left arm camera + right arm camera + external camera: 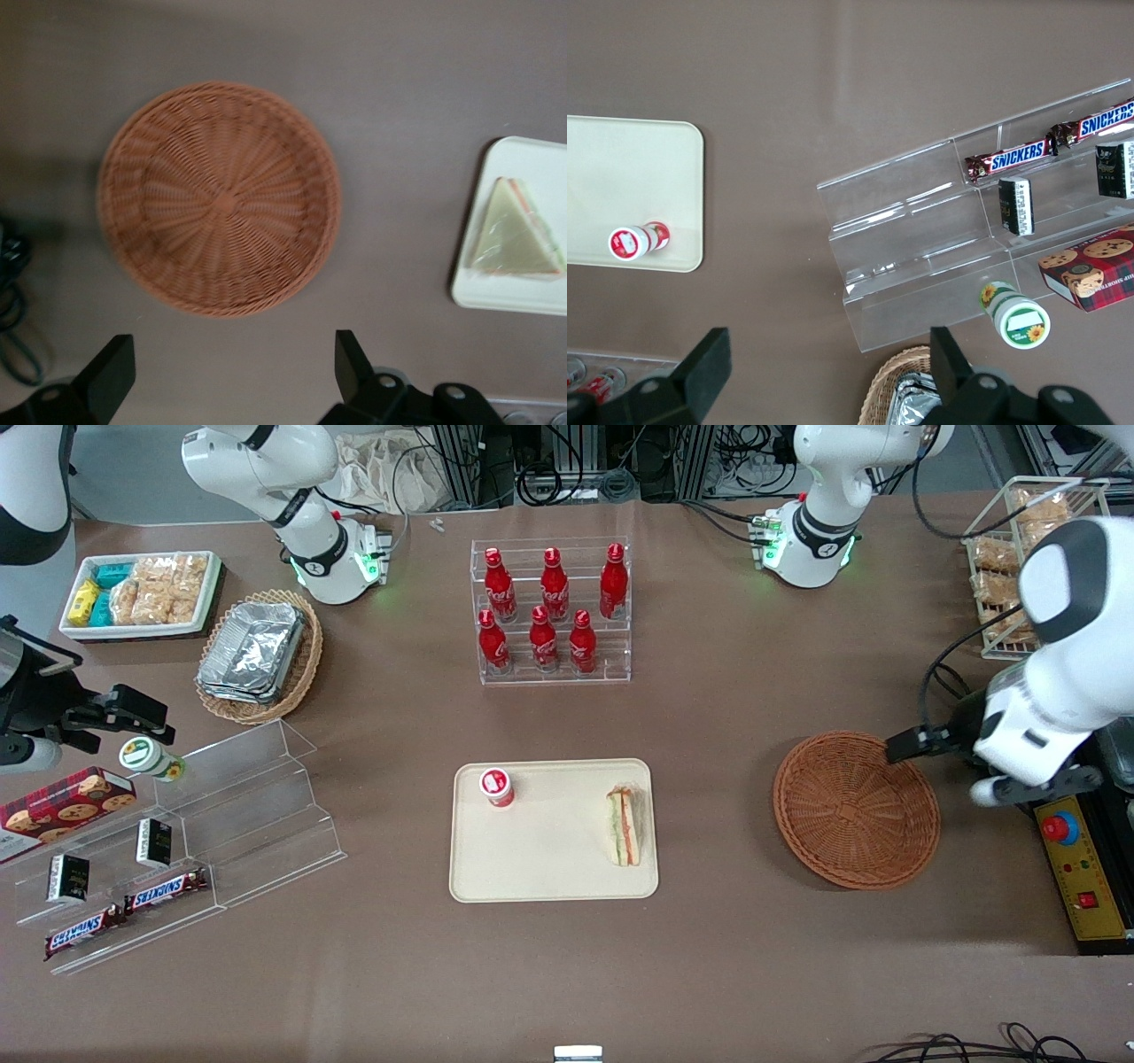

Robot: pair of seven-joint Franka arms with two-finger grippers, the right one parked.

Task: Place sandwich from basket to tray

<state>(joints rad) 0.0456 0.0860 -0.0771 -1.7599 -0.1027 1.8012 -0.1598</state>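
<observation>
The sandwich [623,825] lies on the cream tray [549,872], at the tray's end toward the working arm. It also shows in the left wrist view [518,235] on the tray [523,301]. The reddish-brown wicker basket [856,810] is empty; in the left wrist view the basket [219,197] shows nothing inside. My left gripper [1028,786] hovers above the table beside the basket's rim, toward the working arm's end. In the wrist view the gripper [232,341] is open and empty, its black fingertips [347,350] wide apart, clear of the basket.
A small red-and-white capped bottle [497,786] stands on the tray. A clear rack of red cola bottles [551,611] stands farther from the camera. A yellow control box with a red button [1076,868] lies beside the gripper. A white wire rack [1019,558] stands farther away.
</observation>
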